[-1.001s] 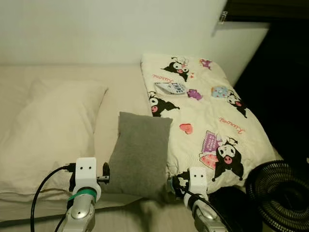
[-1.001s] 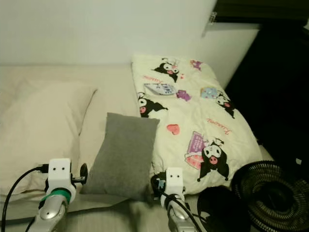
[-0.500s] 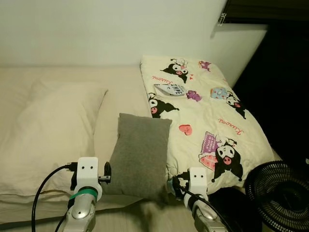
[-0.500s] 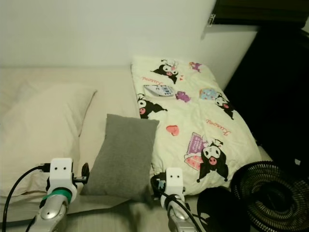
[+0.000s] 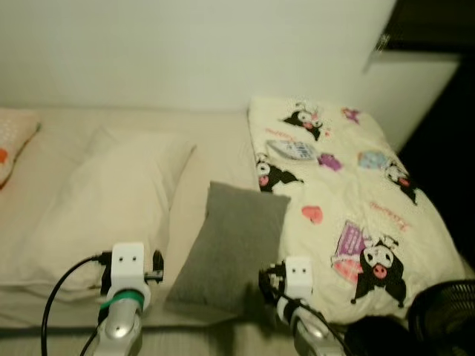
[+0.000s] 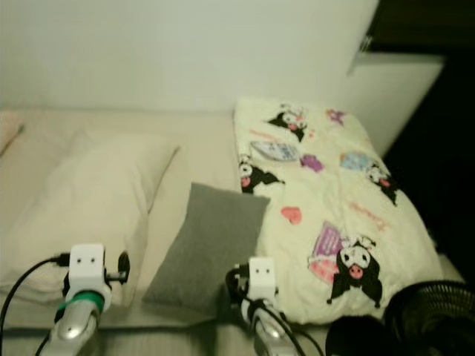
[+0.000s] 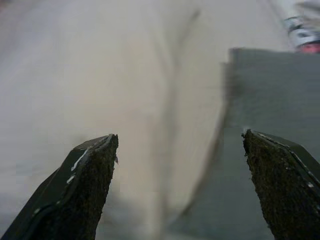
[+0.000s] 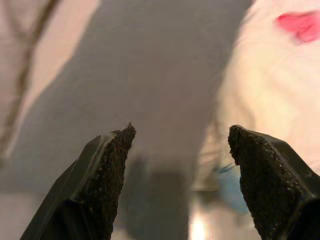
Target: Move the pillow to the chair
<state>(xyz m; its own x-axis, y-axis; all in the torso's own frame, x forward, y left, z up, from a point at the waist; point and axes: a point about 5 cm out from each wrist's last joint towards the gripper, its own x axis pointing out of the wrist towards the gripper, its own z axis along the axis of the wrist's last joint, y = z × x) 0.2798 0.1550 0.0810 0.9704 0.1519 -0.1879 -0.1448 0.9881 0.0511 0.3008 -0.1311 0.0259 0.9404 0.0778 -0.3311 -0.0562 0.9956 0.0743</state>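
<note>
A small grey pillow (image 5: 236,245) lies on the bed between a large cream pillow (image 5: 111,204) and a cartoon-print quilt (image 5: 349,208). My left gripper (image 7: 180,185) is open at the grey pillow's near left corner, its fingers spanning the cream pillow's edge and the grey pillow (image 7: 270,95). My right gripper (image 8: 180,175) is open at the pillow's near right corner, over the seam between the grey pillow (image 8: 150,65) and the quilt (image 8: 280,80). Both wrists, left (image 5: 128,271) and right (image 5: 298,278), sit low at the bed's front edge.
A black floor fan (image 5: 445,315) stands at the lower right beside the bed. A pink-patterned cushion (image 5: 11,141) lies at the far left. A white wall runs behind the bed, with a dark opening at the right.
The whole picture has shifted right, so the camera has turned left; the pink-patterned cushion has come into view. Both grippers have shifted left relative to the grey pillow.
</note>
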